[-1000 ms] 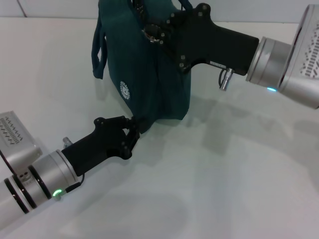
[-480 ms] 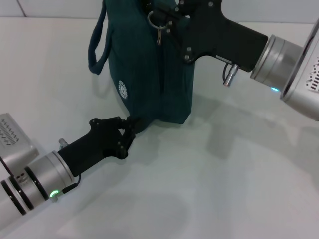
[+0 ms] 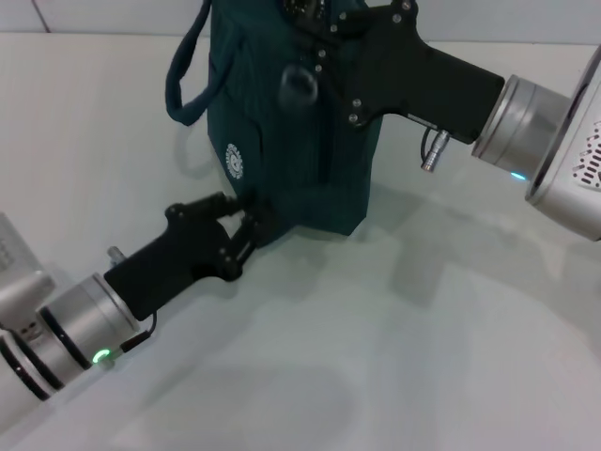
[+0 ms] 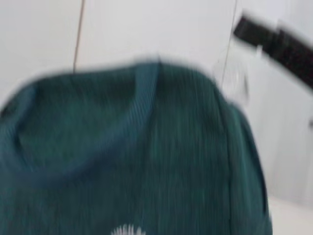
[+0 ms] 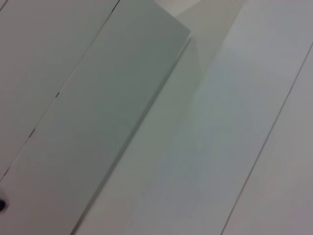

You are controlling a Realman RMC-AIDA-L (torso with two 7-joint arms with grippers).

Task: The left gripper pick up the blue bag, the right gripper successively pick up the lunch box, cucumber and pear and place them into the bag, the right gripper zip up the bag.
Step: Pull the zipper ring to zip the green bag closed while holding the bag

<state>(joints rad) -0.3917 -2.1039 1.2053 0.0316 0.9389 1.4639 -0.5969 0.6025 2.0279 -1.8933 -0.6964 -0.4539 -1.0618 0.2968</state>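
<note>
place: lab or robot test cell, not a home
worktop (image 3: 394, 357): plain white, bare, matte, nothing domestic on it
walls (image 5: 122, 122): white flat panels with thin dark seams, seen in right wrist view
backdrop (image 4: 146, 29): same white panelling behind the bag in left wrist view
rig: two black arms with silver cuffs and status lights reach over the worktop
decor: no furniture or household clutter visible, staged setup look

A plain white bench (image 3: 441, 357) fills the head view, with soft grey shadows on its surface. At its far edge a pale wall (image 3: 113, 14) begins. Behind the bench, the wrist views show white wall panels (image 5: 234, 147) divided by thin dark seams, evenly lit.
</note>
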